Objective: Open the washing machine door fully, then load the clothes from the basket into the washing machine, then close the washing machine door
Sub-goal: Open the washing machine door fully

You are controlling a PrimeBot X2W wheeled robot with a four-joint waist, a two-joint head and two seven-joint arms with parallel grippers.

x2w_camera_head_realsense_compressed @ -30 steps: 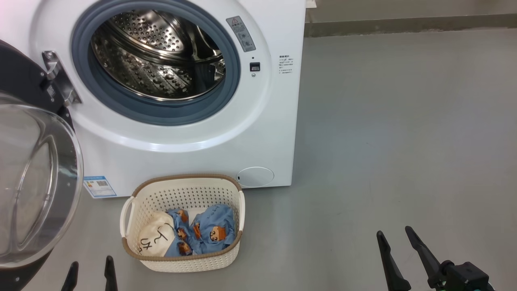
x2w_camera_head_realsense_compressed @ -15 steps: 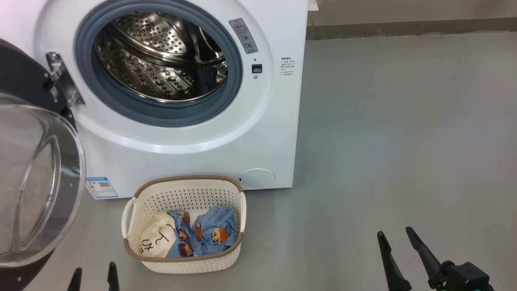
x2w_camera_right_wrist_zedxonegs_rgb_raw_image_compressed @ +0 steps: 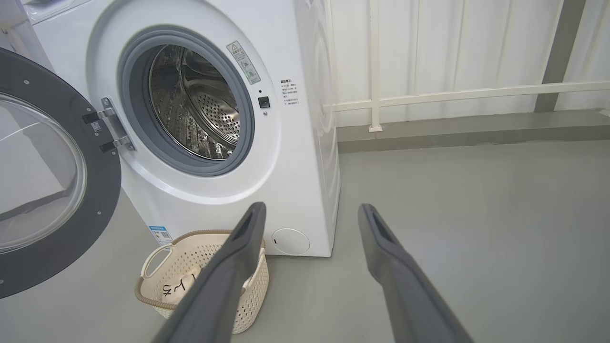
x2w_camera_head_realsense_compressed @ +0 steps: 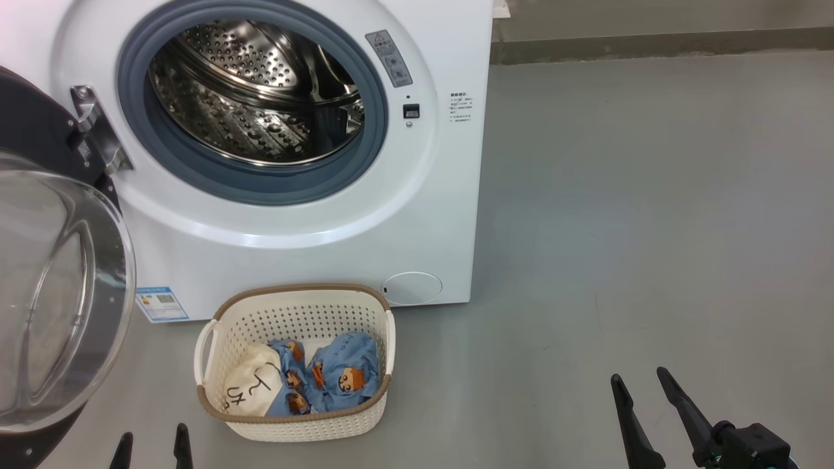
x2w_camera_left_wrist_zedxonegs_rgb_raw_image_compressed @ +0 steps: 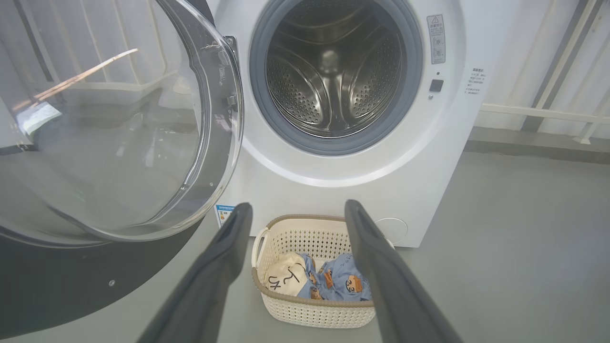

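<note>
Head view: the open door (x2w_camera_head_realsense_compressed: 58, 273) was cut off by the left edge, and the left gripper (x2w_camera_head_realsense_compressed: 151, 435) and right gripper (x2w_camera_head_realsense_compressed: 639, 376) by the bottom edge, both seen with jaws spread and empty. The clothes (x2w_camera_head_realsense_compressed: 342, 374) were lying in the basket (x2w_camera_head_realsense_compressed: 296, 288) on the floor before the washer (x2w_camera_head_realsense_compressed: 313, 260), partly hidden by its rim. Print on the blue label (x2w_camera_head_realsense_compressed: 161, 303) and grey sticker (x2w_camera_head_realsense_compressed: 389, 57) could not be read; black scribbles were seen on the cream piece (x2w_camera_head_realsense_compressed: 251, 387).
</note>
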